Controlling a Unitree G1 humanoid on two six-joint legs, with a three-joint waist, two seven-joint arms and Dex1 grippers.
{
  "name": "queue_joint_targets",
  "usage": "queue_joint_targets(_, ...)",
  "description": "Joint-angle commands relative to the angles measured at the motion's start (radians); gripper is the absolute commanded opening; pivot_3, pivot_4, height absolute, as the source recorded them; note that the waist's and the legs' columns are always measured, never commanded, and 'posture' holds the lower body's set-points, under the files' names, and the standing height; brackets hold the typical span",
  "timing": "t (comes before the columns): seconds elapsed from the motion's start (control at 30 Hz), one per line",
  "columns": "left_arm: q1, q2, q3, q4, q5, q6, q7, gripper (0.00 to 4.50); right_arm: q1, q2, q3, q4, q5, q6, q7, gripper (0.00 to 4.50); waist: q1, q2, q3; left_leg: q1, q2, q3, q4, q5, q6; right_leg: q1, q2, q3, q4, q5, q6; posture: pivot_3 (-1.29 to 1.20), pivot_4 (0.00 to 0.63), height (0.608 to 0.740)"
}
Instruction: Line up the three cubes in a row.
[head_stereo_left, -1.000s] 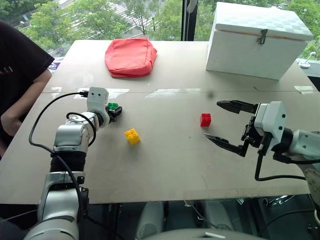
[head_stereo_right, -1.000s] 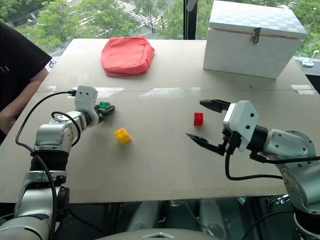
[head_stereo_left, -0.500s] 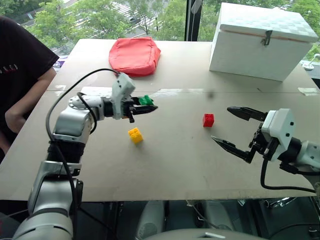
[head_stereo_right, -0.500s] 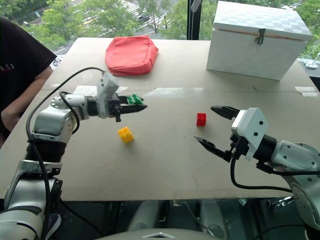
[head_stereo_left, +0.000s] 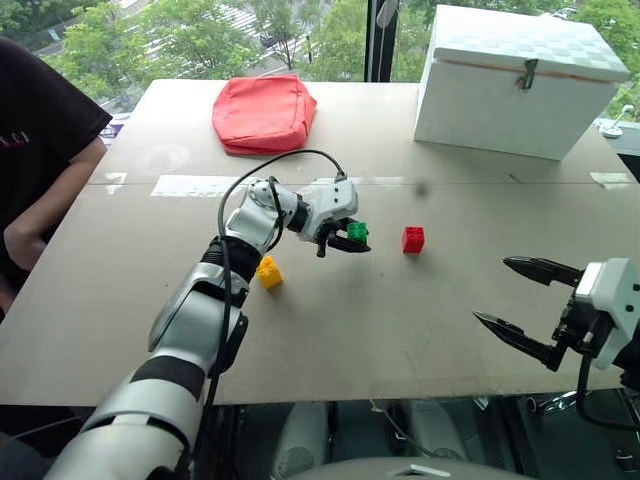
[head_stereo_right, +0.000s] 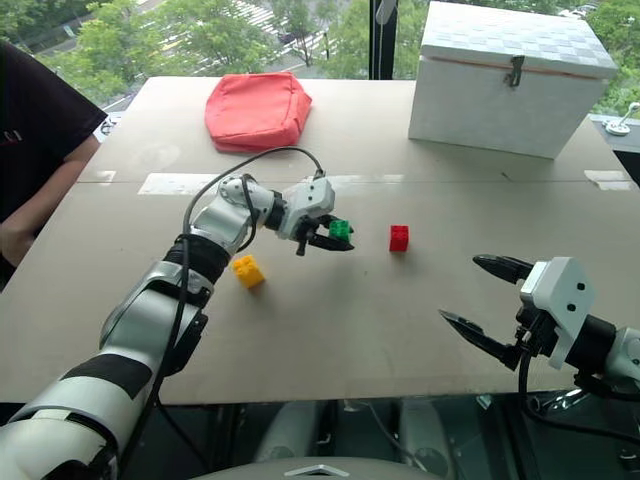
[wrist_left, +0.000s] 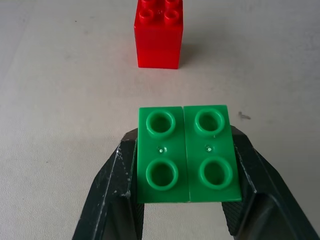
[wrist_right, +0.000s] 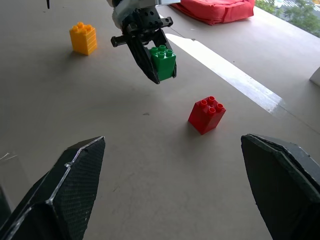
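**Green cube held in air, 2 cubes on table**

Green cube (head_stereo_left: 357, 231) is clamped between the left gripper (head_stereo_left: 352, 238) fingers, lifted off the table (head_stereo_left: 400, 330), studs up. It hangs between the other 2 cubes, nearer the red cube (head_stereo_left: 413, 239), which sits on the table just beside it. Yellow cube (head_stereo_left: 267, 272) rests on the table under the left forearm. Right gripper (head_stereo_left: 525, 306) hovers near the table's front edge, fingers wide apart, holding nothing. White box (head_stereo_left: 520, 80) and red pouch (head_stereo_left: 263, 113) at the far side.

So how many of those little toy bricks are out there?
3: the green brick held in the left gripper above the table, the red brick beside it, the yellow brick nearer the person.
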Motion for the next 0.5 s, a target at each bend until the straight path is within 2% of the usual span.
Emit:
queue_joint_targets(0.03, -0.041, -0.019, 0.018, 0.067, 0.033, -0.079, 0.005, 1.34, 0.018, 0.011, -0.037, -0.046, 0.016, -0.028, -0.014, 4.5, 0.0, 0.0, 0.0, 0.0, 0.0, 0.0, 0.0, 0.0, 0.0, 0.0, 0.0, 0.0, 0.0, 0.0, 0.0, 0.0, 0.15, 0.74)
queue_joint_targets(0.2, -0.071, -0.038, 0.021, 0.153, 0.084, -0.146, 0.016, 1.34, 0.053, 0.014, -0.053, -0.06, 0.018, -0.035, -0.024, 4.5, 0.0, 0.0, 0.0, 0.0, 0.0, 0.0, 0.0, 0.0, 0.0, 0.0, 0.0, 0.001, 0.0, 0.0, 0.0, 0.0, 0.15, 0.74)
queue_joint_targets(0.5, -0.113, -0.086, 0.049, 0.229, 0.107, -0.158, 0.027, 1.34, 0.099, 0.023, -0.078, -0.104, 0.032, -0.03, -0.057, 4.5, 0.002, 0.0, 0.0, -0.001, 0.0, -0.001, 0.001, 0.0, 0.0, 0.0, -0.001, 0.0, 0.0, 0.0, 0.0, 0.0, 0.15, 0.74)
